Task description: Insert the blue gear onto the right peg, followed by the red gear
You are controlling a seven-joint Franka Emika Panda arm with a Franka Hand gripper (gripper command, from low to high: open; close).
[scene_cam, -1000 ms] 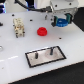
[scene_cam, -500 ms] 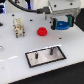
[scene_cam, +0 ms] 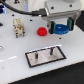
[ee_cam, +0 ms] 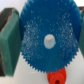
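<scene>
The gripper (scene_cam: pixel 61 27) hung above the white table (scene_cam: pixel 15 70) at the exterior view's upper right, clamped on the blue gear (scene_cam: pixel 61 28), which it held lifted. The red gear (scene_cam: pixel 42 31) lay just beside it, toward that view's left. The black plate (scene_cam: pixel 46 56) sat nearer the camera, well apart, with open table around its black rim; the right peg (scene_cam: pixel 51 50) stood uncovered

I work in what appears to be a robotics lab: a bare white desk (scene_cam: pixel 12 62), a black fixture plate (scene_cam: pixel 46 56) with pegs, cabling (scene_cam: pixel 17 7) overhead.
</scene>
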